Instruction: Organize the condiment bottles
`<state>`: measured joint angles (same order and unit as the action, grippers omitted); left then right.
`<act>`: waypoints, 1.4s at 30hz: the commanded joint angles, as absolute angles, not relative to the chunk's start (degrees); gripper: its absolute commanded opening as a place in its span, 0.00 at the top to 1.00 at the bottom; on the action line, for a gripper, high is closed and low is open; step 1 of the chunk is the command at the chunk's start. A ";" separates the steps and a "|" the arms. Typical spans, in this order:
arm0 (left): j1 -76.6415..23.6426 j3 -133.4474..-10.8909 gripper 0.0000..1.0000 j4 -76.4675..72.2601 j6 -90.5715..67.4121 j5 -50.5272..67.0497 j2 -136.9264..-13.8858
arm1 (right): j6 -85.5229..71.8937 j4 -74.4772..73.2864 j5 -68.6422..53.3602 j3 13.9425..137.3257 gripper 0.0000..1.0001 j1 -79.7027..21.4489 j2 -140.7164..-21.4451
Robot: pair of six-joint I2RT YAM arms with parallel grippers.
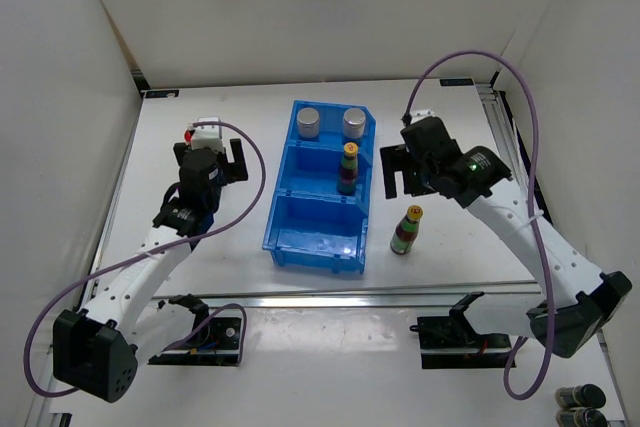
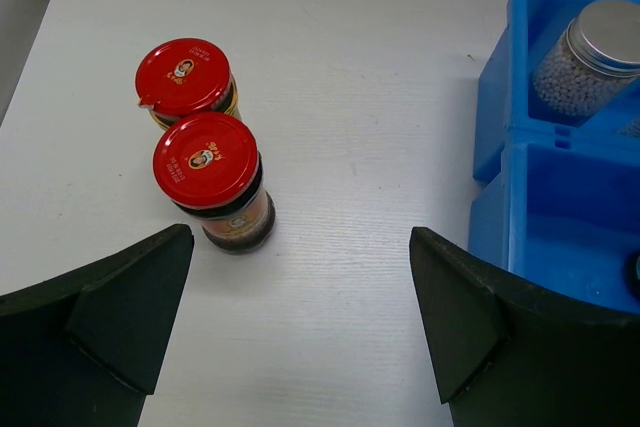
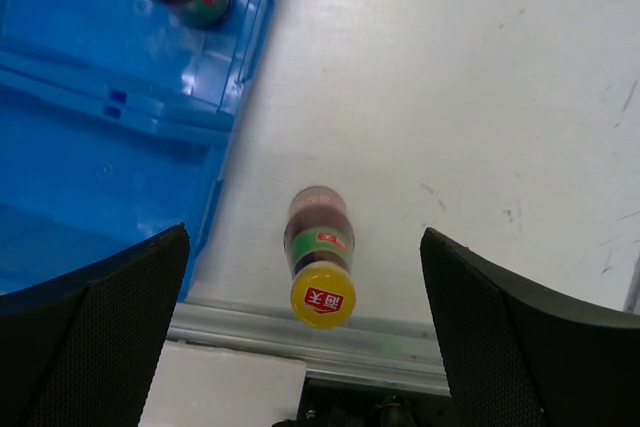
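Left gripper [image 2: 300, 237] and right gripper [image 1: 398, 172] are wide open, holding nothing.
Two red-capped jars [image 2: 212, 179] stand touching, ahead and left of the left gripper; a yellow-capped bottle [image 3: 320, 257] stands straight ahead of the right gripper, beside the blue bin [image 3: 90, 147].

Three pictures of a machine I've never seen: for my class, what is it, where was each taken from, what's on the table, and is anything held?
This is a robot: two arms bolted to a table. The top view looks down from above. The other two come from a camera on each wrist, with its fingers at the bottom corners. A blue bin holds two silver-capped jars at its far end and a yellow-capped bottle in the middle. A second yellow-capped bottle stands right of the bin, and two red-capped jars stand left of it. The left gripper and right gripper are open, holding nothing.
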<state>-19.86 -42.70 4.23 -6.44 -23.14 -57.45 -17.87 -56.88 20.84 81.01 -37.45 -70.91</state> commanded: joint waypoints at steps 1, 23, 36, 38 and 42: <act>-20.13 -42.36 0.00 3.16 -6.77 -22.50 -57.66 | -21.44 -57.83 17.94 77.89 0.01 -37.27 -69.08; -20.13 -42.36 0.00 3.16 -6.77 -22.50 -57.66 | -29.71 -53.35 14.94 64.69 0.01 -37.27 -72.51; -20.13 -42.36 0.00 3.16 -6.24 -22.50 -57.66 | -30.76 -52.29 16.61 62.41 0.21 -37.27 -74.18; -20.13 -42.36 0.00 3.16 -6.24 -22.50 -57.66 | -31.28 -52.29 16.61 62.40 0.21 -37.27 -74.18; -20.13 -42.36 0.00 3.69 -6.24 -22.50 -57.66 | -31.29 -52.82 17.14 62.40 0.31 -37.27 -74.18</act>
<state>-19.90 -42.68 4.23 -6.42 -23.11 -57.93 -29.95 -53.47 16.21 62.76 -37.39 -74.04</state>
